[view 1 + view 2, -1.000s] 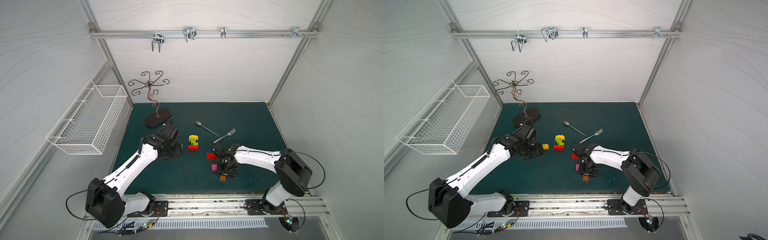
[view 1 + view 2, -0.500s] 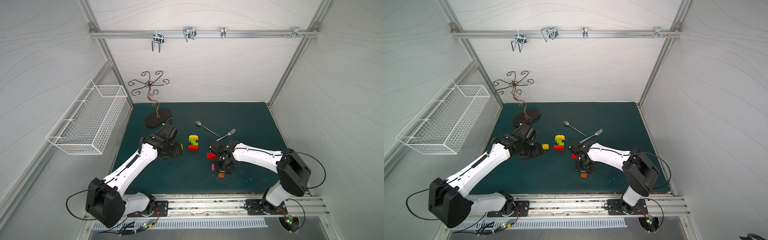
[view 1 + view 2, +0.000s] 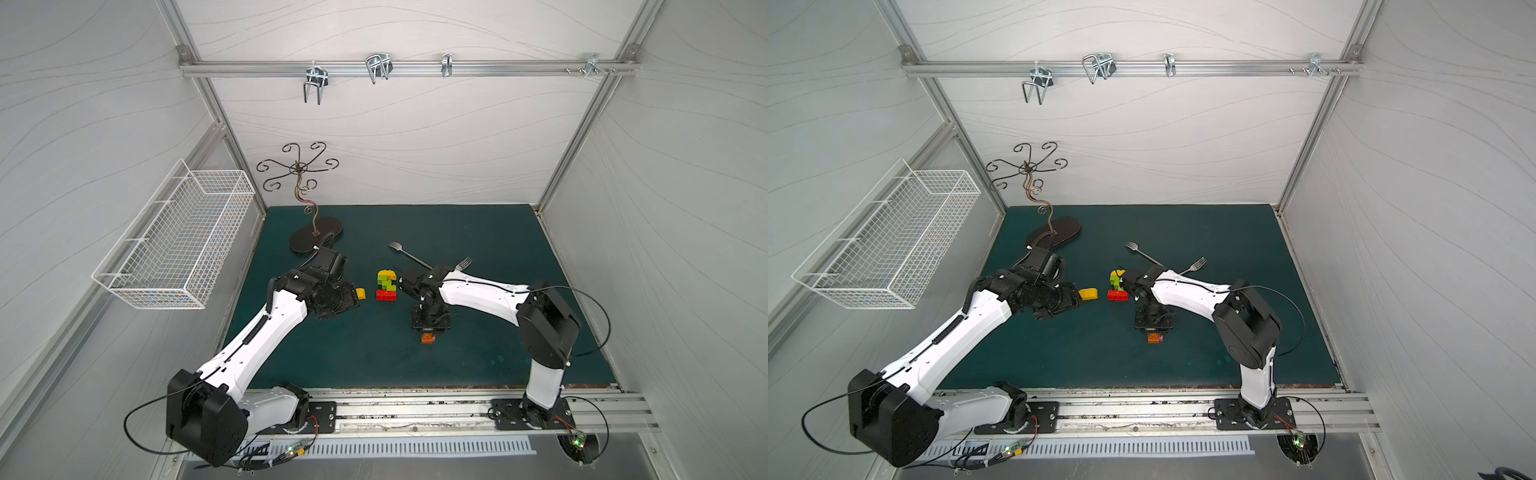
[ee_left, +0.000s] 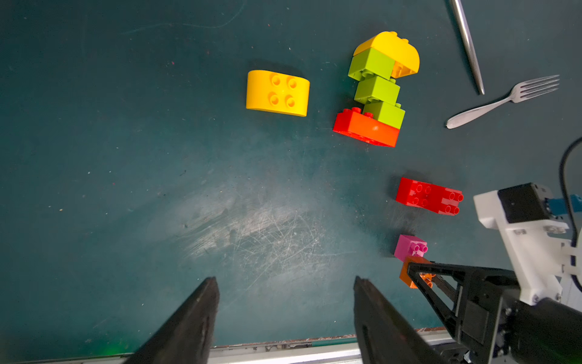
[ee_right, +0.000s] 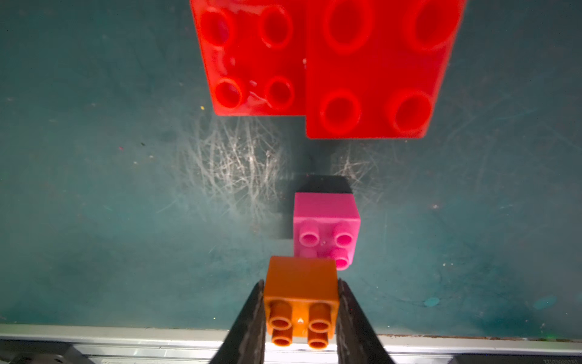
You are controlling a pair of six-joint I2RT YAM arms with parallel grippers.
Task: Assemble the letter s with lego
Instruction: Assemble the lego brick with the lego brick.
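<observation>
In the right wrist view the red bricks (image 5: 330, 63) run blurred past the picture's edge, and the orange brick (image 5: 300, 293) hides part of the pink brick (image 5: 326, 220).

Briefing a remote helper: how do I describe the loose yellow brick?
On the dark green table mat, find the central stack of red, lime green and yellow bricks. The loose yellow curved plastic brick lies beside it, toward the left gripper. Unlike the stack's yellow cap, it stands alone.

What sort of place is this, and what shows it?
Probably a robot test cell: white walls on an aluminium frame, two arms mounted on a rail, lego on a green mat.
</observation>
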